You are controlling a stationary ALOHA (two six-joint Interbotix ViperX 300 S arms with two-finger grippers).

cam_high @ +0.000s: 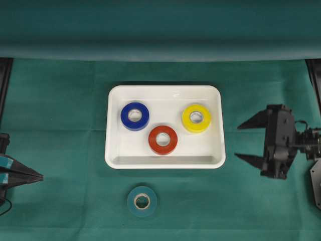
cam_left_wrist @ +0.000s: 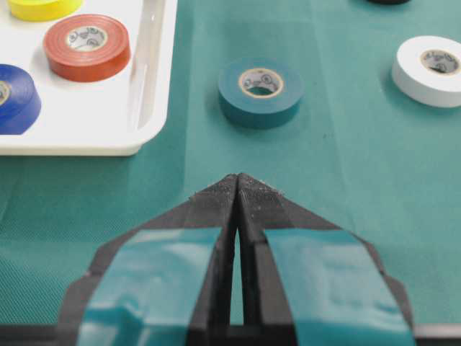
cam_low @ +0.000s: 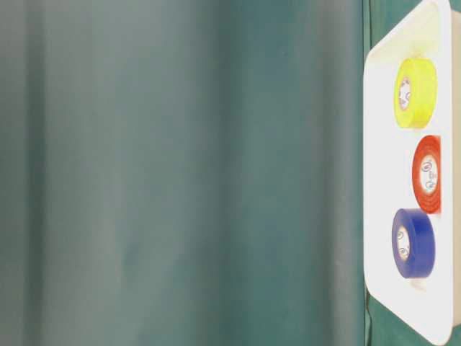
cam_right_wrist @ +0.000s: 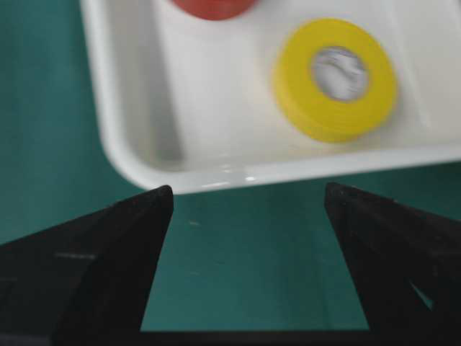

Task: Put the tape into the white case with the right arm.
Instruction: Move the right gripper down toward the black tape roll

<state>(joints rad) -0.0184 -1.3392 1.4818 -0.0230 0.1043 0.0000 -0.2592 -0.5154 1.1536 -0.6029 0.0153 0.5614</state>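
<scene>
Overhead view, left to right: left gripper (cam_high: 39, 176) rests at the table edge, jaws pressed together, clear of the work. Green tape (cam_high: 142, 201) lies flat on the cloth just below the white case (cam_high: 165, 163), which already holds blue, red and yellow rolls. Right gripper (cam_high: 237, 141) stands beside the case, jaws apart and empty, presumably ready for that roll.

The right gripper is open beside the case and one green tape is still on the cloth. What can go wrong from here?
1. The green tape nearly matches the cloth in colour, so the right gripper may close off centre.
2. It lies close to the case rim; a finger could push the case.
3. Blue, red and yellow rolls already sit inside; a drop could land on the red roll.
</scene>
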